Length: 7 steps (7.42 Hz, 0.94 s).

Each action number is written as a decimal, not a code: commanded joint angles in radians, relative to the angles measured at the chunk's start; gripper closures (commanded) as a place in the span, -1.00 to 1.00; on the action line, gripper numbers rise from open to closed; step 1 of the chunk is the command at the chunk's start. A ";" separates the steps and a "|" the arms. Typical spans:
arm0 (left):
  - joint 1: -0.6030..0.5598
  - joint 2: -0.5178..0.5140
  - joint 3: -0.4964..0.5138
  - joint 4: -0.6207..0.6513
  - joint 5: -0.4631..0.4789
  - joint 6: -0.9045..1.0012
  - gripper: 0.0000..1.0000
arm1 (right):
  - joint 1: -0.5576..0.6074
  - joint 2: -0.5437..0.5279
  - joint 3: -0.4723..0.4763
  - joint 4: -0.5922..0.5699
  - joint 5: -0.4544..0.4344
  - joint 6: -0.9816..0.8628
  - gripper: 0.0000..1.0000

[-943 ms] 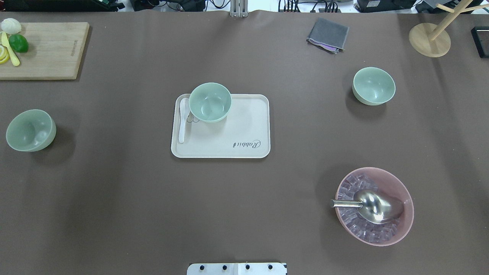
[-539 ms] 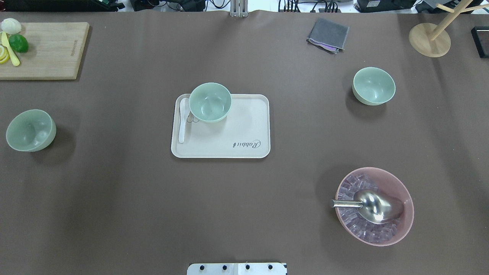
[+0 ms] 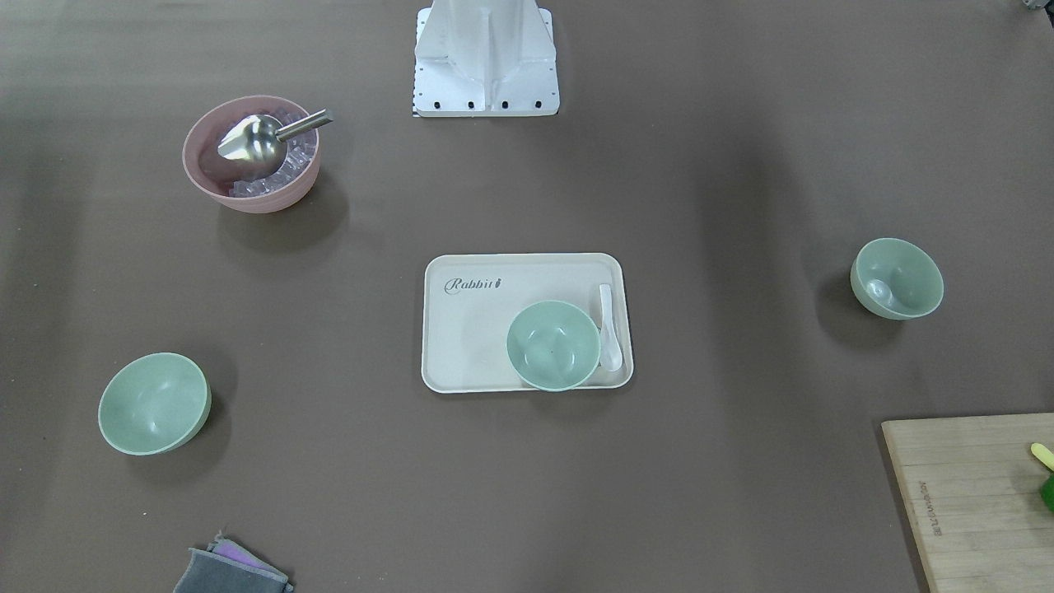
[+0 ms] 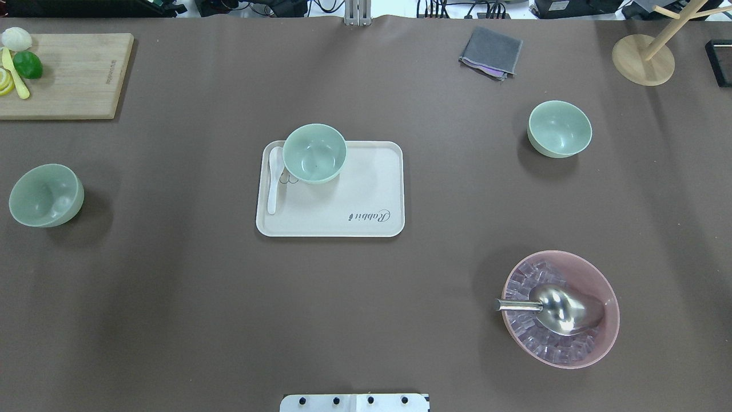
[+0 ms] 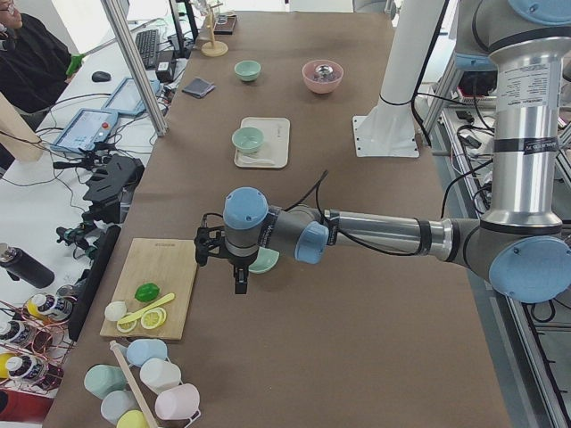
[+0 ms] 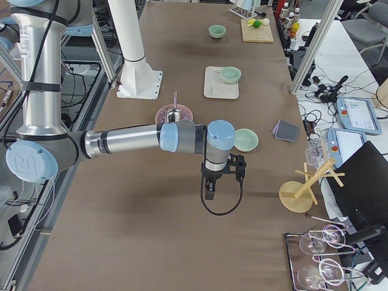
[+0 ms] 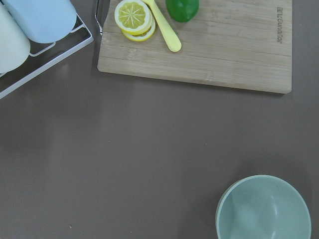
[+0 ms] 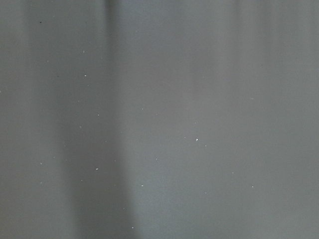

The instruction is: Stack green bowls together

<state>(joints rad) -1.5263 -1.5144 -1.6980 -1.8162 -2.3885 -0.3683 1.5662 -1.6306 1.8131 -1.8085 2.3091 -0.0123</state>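
Soft, even light from above here, and the matte brown table (image 4: 171, 297) gives us no hard glare. The shadows are blurred: the left green bowl (image 4: 46, 195) throws its shadow to its right, the right green bowl (image 4: 559, 129) to its left, and the pink bowl (image 4: 611, 329) darkens the surface on its left. We catch bright glints on the metal scoop (image 4: 566, 309). Broad, faint bands of shade cross the table. The right wrist view is washed-out grey and nearly featureless, with a darker band down its left, while the left wrist view is crisp. The side views run brighter, and a post (image 5: 136, 67) leans near the edge of the frame.
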 commanded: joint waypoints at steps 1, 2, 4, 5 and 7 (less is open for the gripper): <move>0.000 0.000 -0.002 0.000 0.000 0.000 -0.97 | 0.000 0.000 0.002 0.000 0.000 0.000 -1.00; 0.000 0.000 -0.002 0.000 -0.001 -0.001 -0.97 | 0.000 0.000 0.002 0.000 0.000 0.000 -1.00; 0.002 -0.003 0.004 0.000 -0.001 -0.007 -0.97 | 0.000 0.000 0.003 0.000 0.001 0.002 -1.00; 0.003 -0.009 0.006 0.001 -0.005 -0.012 -0.97 | 0.000 0.002 0.003 0.000 0.000 0.000 -1.00; 0.003 -0.004 0.003 -0.006 -0.017 -0.011 -0.97 | 0.000 0.017 0.006 0.000 0.007 0.002 -1.00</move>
<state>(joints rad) -1.5237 -1.5216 -1.6928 -1.8166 -2.4007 -0.3785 1.5662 -1.6237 1.8177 -1.8086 2.3105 -0.0118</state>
